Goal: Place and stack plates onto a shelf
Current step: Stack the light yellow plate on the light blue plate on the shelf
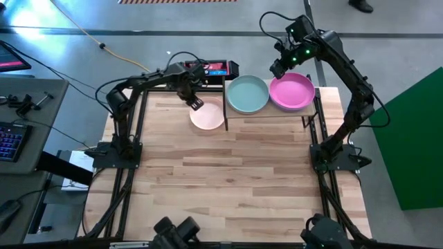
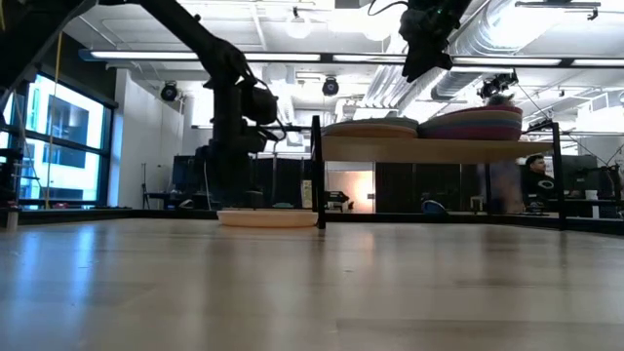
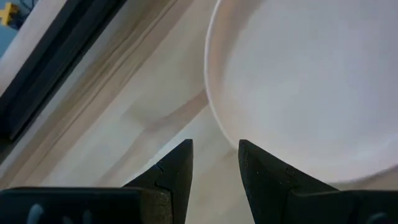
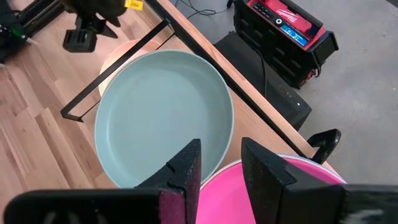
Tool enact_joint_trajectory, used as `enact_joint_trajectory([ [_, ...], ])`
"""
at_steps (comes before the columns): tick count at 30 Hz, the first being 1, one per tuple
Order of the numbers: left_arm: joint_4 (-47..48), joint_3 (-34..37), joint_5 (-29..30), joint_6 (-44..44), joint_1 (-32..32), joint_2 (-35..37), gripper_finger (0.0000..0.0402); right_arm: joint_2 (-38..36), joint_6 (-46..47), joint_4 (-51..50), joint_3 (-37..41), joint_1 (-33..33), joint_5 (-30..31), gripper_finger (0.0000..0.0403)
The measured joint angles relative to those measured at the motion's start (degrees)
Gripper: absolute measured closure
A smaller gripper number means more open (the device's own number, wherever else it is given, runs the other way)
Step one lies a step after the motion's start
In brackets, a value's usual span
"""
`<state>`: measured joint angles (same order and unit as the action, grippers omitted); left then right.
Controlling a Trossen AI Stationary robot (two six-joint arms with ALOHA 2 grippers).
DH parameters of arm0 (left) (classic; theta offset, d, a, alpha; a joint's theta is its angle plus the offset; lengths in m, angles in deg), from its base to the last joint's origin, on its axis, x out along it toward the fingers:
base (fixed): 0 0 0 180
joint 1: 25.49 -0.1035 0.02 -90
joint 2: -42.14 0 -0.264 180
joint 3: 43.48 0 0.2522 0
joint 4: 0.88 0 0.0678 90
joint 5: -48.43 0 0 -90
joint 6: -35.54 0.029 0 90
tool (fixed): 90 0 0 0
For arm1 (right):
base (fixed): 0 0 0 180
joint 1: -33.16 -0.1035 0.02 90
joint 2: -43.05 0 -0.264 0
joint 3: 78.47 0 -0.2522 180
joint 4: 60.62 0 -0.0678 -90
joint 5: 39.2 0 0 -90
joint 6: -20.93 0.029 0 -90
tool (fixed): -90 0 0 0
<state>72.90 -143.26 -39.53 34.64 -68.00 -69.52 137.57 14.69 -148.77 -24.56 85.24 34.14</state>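
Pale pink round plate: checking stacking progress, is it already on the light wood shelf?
No, the pale pink round plate lies on the tabletop beside the light wood shelf.

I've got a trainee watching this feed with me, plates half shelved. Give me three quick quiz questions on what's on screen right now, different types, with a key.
1. True or false: the pale pink plate lies on the shelf.
2. Multiple choice: which plate tops the shelf stack farther from the left end effector? A) teal plate B) magenta plate C) blue
3. Fill in: the right end effector hangs above the shelf holding ____.

Key:
1. False; it lies on the tabletop beside the shelf, under the left end effector.
2. B
3. nothing
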Motion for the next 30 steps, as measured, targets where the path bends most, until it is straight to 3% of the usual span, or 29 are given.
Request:
enact_joint_trajectory([
  [30,-3.42,-0.02,-3.52,-0.49,-1.41,-7.75,0.0282,0.00,3.02,0.02,0.02,0.00,0.00,0.0308],
])
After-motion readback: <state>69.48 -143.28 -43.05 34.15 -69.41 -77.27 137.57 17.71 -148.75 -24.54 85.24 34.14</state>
